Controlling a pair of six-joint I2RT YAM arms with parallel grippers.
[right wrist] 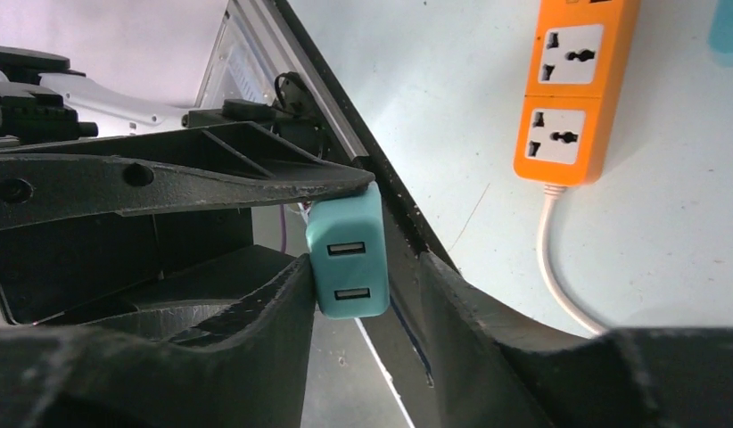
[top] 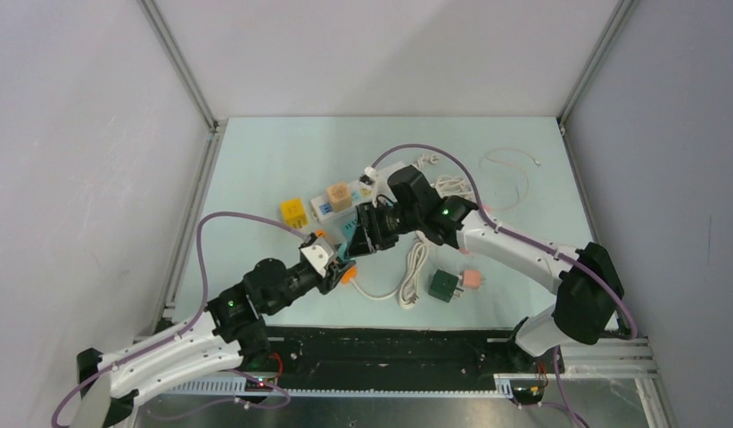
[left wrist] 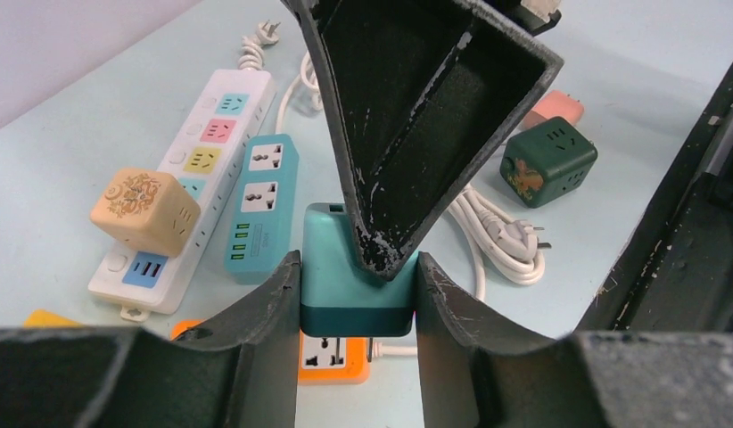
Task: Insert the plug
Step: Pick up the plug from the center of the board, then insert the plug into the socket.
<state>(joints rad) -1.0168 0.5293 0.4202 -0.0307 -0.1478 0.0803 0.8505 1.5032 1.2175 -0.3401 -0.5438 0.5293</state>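
One teal plug (left wrist: 345,259) is hanging above the orange power strip (left wrist: 332,352), your left fingers (left wrist: 265,339) clamping its sides while your right fingers (right wrist: 256,339) are flanking it, grip unclear, so next you are probably closing your right fingers on it and opening your left to hand it over.
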